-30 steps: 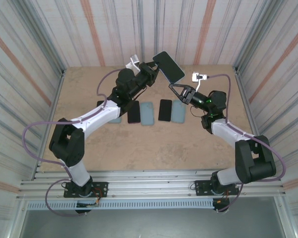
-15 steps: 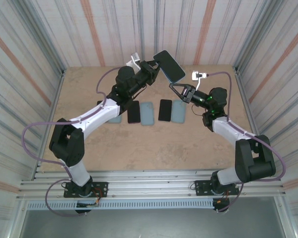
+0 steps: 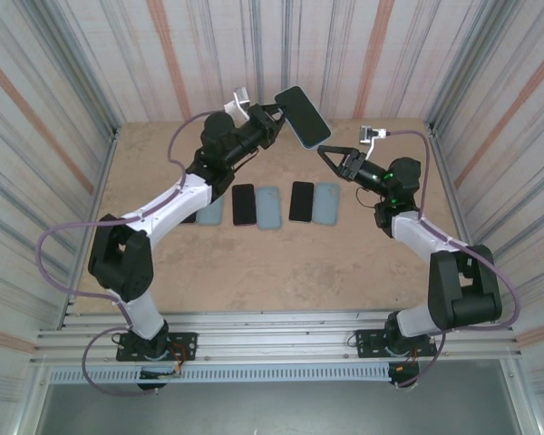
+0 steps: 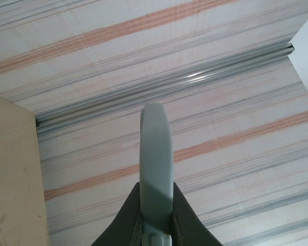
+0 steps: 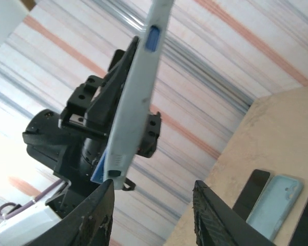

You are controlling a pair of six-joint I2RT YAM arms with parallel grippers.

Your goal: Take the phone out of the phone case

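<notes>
1. The left claw [image 3: 276, 122] is closed on one end of the phone case [image 4: 155, 154] and holds it raised, well above the table [image 3: 254, 263]. The rest of the case sticks out past its fingertips, toward the right claw.
2. The phone [image 3: 302, 116] sits inside the case, with its dark screen turned up.
3. The right claw [image 3: 331, 152] is open and holds nothing. Its jaws point at the cased phone, near it but apart from it.
4. In the right wrist view the case stands edge-on just ahead of the spread fingers [image 5: 97, 215].
5. I judge the step to be the approach for peeling. The phone is not yet separated.
6. The next move, I think, asks the right claw to go forward onto a free edge or corner and close there. The left claw must keep a firm hold, otherwise the case may twist or slip.
</notes>
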